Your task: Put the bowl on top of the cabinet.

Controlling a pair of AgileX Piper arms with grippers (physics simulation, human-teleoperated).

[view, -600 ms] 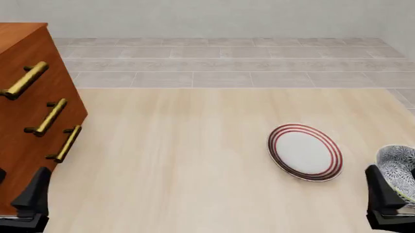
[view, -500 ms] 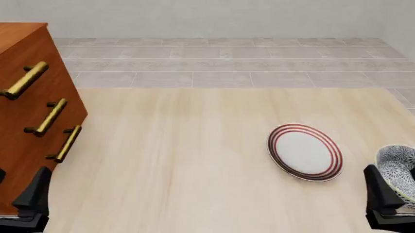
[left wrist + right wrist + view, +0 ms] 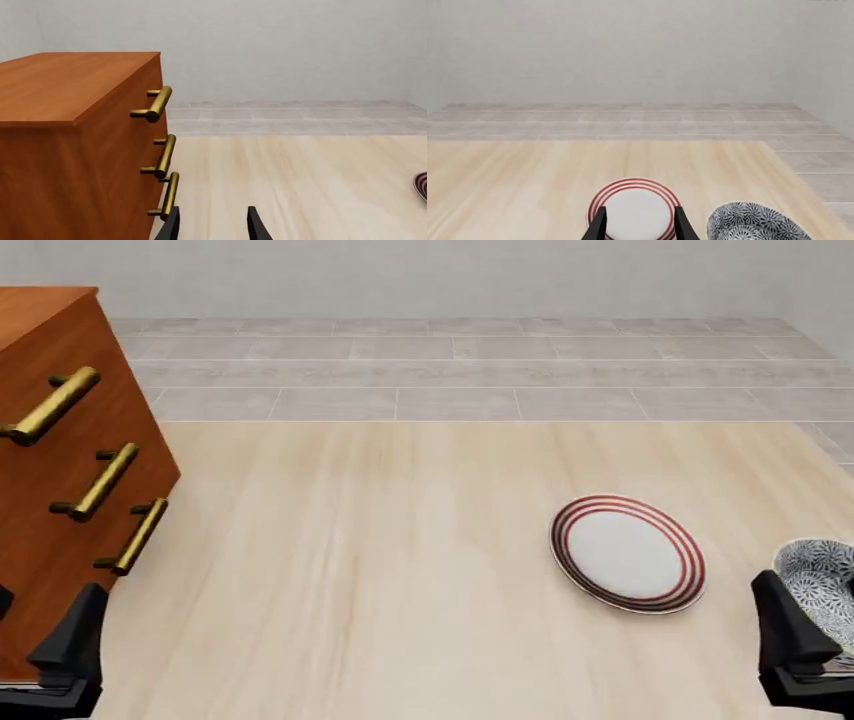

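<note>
The deep black-and-white floral ceramic bowl (image 3: 817, 585) sits at the tabletop's (image 3: 400, 570) right edge, just beside the right pincer (image 3: 639, 225), whose fingers stand apart, empty, ready to grasp. The left pincer (image 3: 212, 226), also apart, waits beside the reddish-brown wooden cabinet (image 3: 60, 480).

one bowl (image 3: 819, 590), one plate (image 3: 627, 553), one cabinet (image 3: 54, 470)

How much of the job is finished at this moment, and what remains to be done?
Nothing looks done yet: the bowl sits on the table at its right edge, beside the plate. Nothing is in hand: the right gripper has open, empty jaws near the bowl, and the left gripper is open by the cabinet. Grasping, carrying and placing on the cabinet top all remain.
</note>
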